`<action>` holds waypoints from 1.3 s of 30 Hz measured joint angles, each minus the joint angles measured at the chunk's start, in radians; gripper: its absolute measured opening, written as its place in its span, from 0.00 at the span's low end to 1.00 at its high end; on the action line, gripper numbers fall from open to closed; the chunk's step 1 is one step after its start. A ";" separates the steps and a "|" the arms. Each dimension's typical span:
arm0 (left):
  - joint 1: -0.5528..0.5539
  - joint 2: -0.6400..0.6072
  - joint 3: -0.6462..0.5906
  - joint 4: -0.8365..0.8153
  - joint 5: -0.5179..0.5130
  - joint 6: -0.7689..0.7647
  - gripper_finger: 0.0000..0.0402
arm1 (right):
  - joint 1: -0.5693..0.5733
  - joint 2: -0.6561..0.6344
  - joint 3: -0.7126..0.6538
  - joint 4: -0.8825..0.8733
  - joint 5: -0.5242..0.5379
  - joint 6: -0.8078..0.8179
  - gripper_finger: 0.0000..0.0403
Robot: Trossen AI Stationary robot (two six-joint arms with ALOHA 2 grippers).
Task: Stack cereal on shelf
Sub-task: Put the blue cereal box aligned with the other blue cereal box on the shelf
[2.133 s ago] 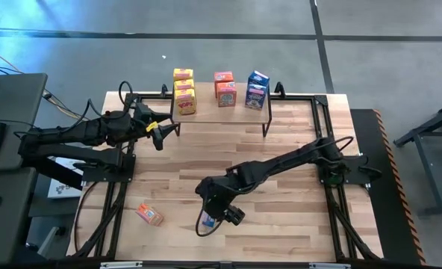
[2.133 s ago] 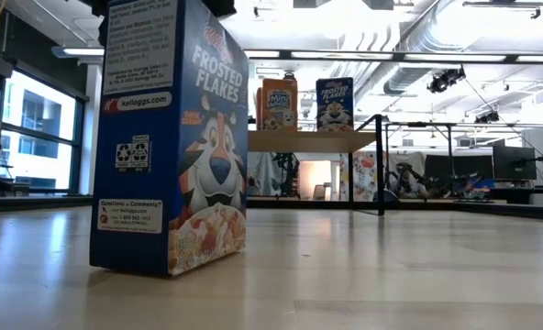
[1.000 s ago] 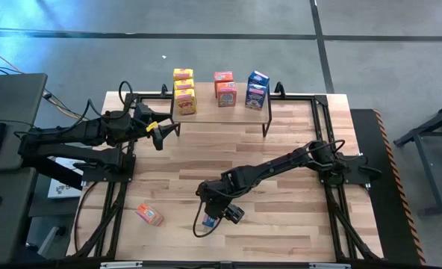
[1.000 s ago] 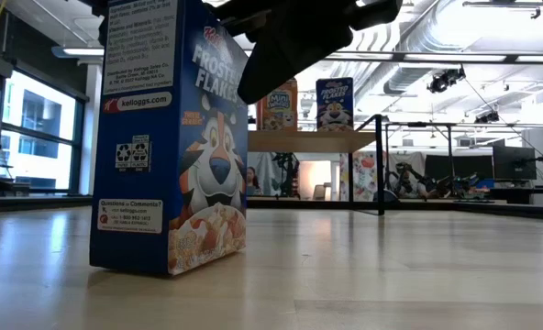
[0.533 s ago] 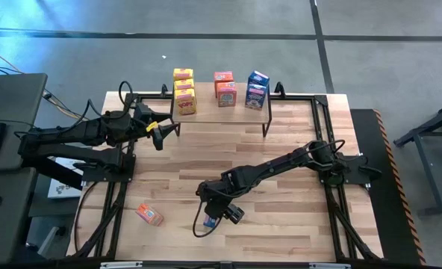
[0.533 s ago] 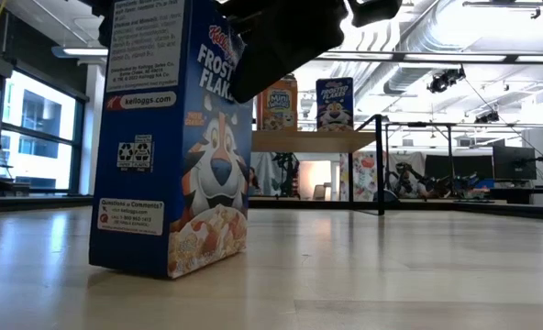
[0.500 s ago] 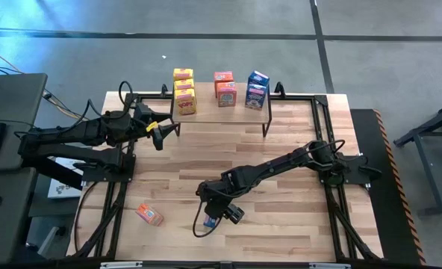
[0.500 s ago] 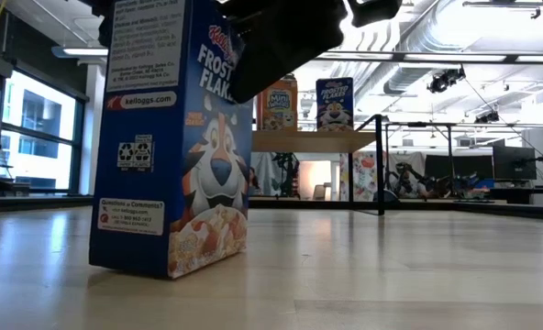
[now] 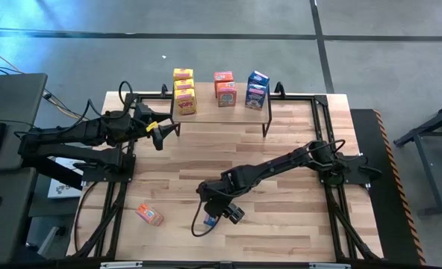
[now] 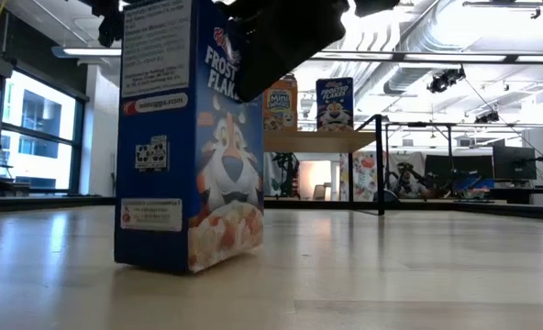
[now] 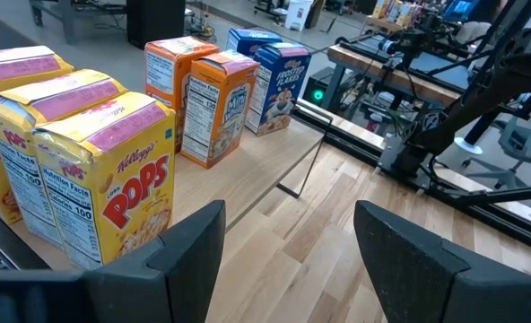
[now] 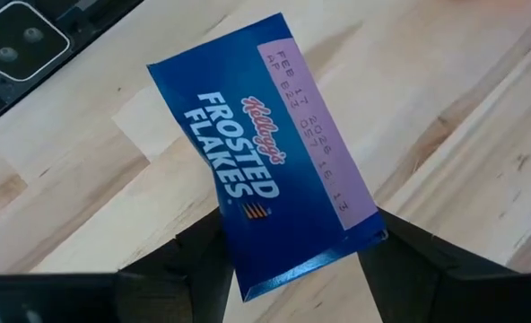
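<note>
Though upright, blue Frosted Flakes box (image 10: 191, 137)

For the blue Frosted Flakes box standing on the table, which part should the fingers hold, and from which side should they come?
Judging from its pose, from above: the Frosted Flakes box stands upright on the table, so its top end is free. The right gripper already straddles that top; its fingers should probably close on the two broad printed faces, near the top edge.

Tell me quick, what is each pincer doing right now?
Left pincer: open, empty, facing the shelf.
Right pincer: closed on the blue Frosted Flakes box.
</note>
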 joint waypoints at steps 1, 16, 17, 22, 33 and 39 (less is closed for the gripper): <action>0.000 0.000 0.000 0.000 0.000 0.000 0.60 | 0.000 0.000 0.006 -0.006 0.002 0.005 0.51; 0.000 0.000 0.000 0.000 0.000 0.000 0.60 | -0.067 -0.002 0.210 -0.198 0.004 0.092 0.51; 0.000 0.000 0.000 0.000 0.000 0.001 0.60 | -0.075 -0.002 0.221 -0.211 0.004 0.091 0.51; 0.000 0.000 0.000 0.000 0.000 0.001 0.60 | -0.121 -0.002 0.267 -0.306 0.003 0.066 0.51; 0.000 0.000 0.000 0.000 -0.051 0.043 0.60 | -0.267 -0.014 0.393 -0.475 -0.013 0.021 0.51; 0.000 0.000 0.000 0.000 -0.048 0.044 0.60 | -0.364 -0.085 0.424 -0.488 -0.014 0.021 0.51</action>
